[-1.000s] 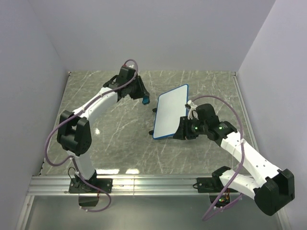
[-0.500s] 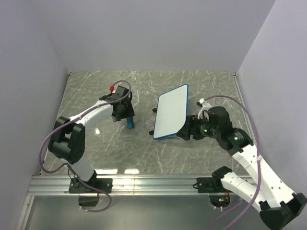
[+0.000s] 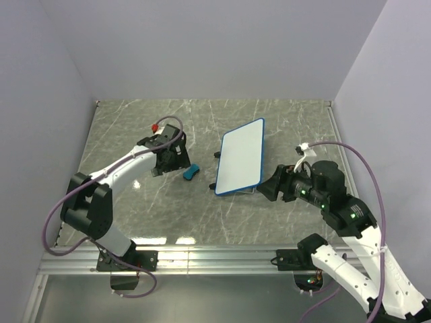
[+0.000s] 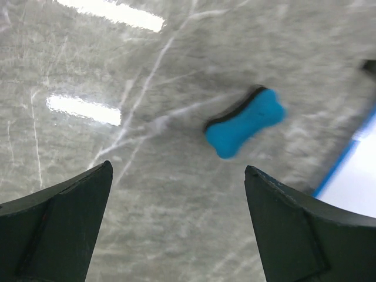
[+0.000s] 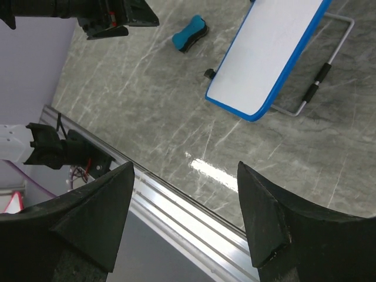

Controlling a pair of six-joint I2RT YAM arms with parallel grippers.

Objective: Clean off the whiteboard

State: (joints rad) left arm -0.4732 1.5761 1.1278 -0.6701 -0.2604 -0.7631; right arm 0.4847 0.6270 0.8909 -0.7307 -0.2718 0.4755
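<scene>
The whiteboard (image 3: 240, 158) stands tilted on its wire stand (image 5: 329, 59) at mid-table, blue-framed, its white face (image 5: 264, 53) showing no marks. A small blue eraser (image 3: 190, 172) lies flat on the table to its left, seen as a bone-shaped block (image 4: 244, 122) in the left wrist view. My left gripper (image 3: 174, 161) hangs just left of the eraser, open (image 4: 176, 170), with nothing between its fingers. My right gripper (image 3: 271, 190) sits off the board's near right corner, open (image 5: 185, 167) and empty, a little apart from the board.
Grey marble tabletop (image 3: 168, 215) with pale walls on three sides. An aluminium rail (image 3: 215, 259) runs along the near edge, also under my right gripper as a rail (image 5: 176, 205). The board's blue corner (image 4: 358, 182) shows at the left wrist view's right edge.
My left gripper came back and down from beside the board, opened and let the eraser drop onto the table. My right gripper opened and pulled back from the board's near edge.
</scene>
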